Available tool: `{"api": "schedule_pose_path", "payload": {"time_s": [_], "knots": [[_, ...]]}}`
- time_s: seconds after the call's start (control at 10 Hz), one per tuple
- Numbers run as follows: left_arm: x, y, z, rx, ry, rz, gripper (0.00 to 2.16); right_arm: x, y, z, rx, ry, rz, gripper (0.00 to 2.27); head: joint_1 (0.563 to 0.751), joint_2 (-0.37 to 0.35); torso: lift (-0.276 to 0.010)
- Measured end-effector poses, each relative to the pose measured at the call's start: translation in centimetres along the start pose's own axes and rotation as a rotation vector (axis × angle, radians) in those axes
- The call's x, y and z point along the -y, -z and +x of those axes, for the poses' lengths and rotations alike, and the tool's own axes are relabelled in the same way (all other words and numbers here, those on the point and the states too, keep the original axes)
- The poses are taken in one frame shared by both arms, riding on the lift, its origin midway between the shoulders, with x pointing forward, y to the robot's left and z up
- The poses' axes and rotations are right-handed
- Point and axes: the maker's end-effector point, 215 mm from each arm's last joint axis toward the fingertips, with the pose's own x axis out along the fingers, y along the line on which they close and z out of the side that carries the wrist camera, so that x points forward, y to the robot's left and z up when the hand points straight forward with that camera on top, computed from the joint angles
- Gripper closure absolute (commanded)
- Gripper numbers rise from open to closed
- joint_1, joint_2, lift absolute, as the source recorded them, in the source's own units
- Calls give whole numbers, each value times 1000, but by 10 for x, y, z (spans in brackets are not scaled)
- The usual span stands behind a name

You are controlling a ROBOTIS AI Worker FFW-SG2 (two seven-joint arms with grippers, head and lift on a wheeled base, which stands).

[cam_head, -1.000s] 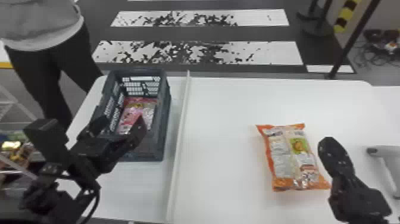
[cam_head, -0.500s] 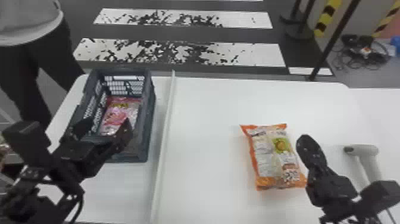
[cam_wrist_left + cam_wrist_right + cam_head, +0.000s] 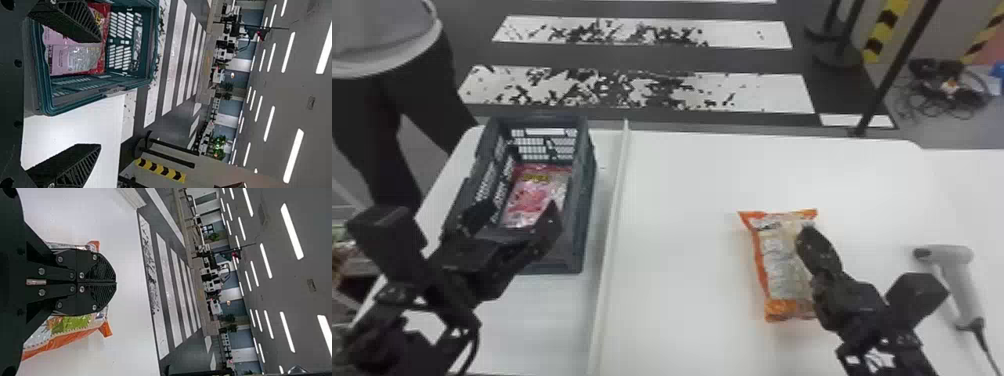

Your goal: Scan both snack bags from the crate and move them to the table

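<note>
head view: pink bag (image 3: 533, 196) inside crate (image 3: 586, 200), just ahead of l. gripper (image 3: 520, 205), long axis mostly fwd & a bit to r.; l. arm nearer, so prob. the one for this pick. l. fingers apart, nothing held, over crate's near end. orange bag (image 3: 777, 265) on table (image 3: 682, 240), long axis roughly fwd/back, w/ r. gripper (image 3: 804, 234) over its r. side; scanner (image 3: 957, 280) on table, farther r. vs. 0.5 s ago: r. gripper shifted l., from beside orange bag to overlapping it; l. gripper approx. same spot, both bags unmoved. l. wrist view: fingers wide apart, one in front of pink bag, other against bare table outside crate wall; prob. needs recentring before going down, else risk of catching wall. r. wrist view: fingers together, no bag clamped, orange bag beyond, sticking out on both sides; prob. best kept high, to avoid crushing.
</note>
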Motion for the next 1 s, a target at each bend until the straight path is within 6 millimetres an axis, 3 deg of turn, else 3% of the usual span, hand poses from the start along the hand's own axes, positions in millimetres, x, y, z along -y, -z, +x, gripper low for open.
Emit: {"api": "schedule_pose_path", "payload": {"time_s": [0.3, 0.6, 1.0], "knots": [[2, 2, 0, -4, 3, 5, 36, -10, 20, 22, -39, -6, 19, 2246, 695, 54, -87], [3, 2, 0, -6, 8, 6, 36, 8, 27, 34, -49, 50, 14, 2246, 695, 34, -87], [8, 2, 3, -4, 20, 5, 36, 46, 28, 25, -46, 135, 4, 2246, 695, -19, -87]]}}
